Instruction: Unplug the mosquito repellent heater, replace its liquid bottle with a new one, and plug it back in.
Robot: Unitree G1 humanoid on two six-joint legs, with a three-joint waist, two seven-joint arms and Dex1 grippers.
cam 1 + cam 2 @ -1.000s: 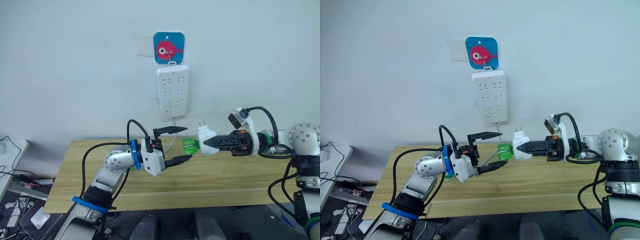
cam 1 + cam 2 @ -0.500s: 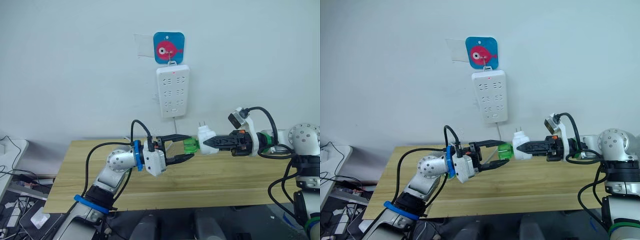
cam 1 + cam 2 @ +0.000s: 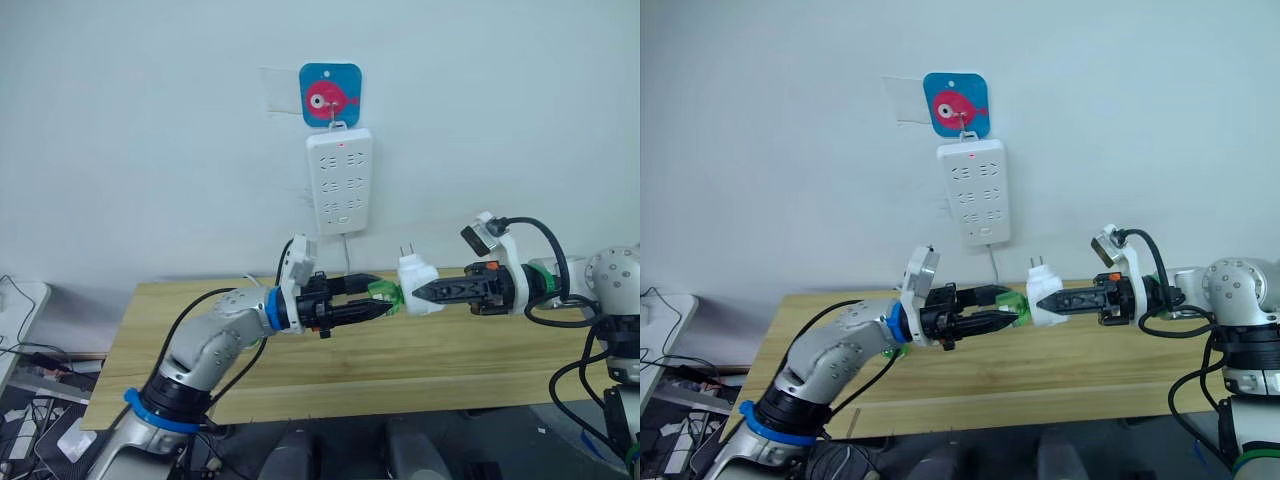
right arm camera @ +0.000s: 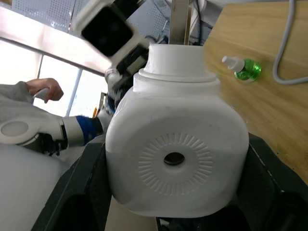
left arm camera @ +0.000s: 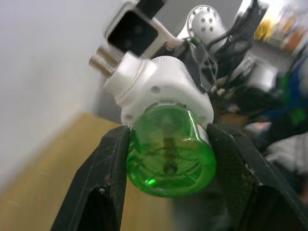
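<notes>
Mosquito repellent heater, above the wooden bench, pinched by right gripper; left gripper squeezes its liquid bottle. One capped spare bottle lies on the bench. One power strip hangs on the white wall.

The small white plastic heater unit has a smooth, faintly satin shell with a moulded ring of fine ribs; its two prongs look like dull bare metal. Against it, the translucent green plastic bottle is glossy and catches highlights. The left tool's black fingers look like matt plastic, finely textured. Below the heater, the pale wooden bench shows matt straight grain. Above it, the long white power strip seems smooth plastic.
</notes>
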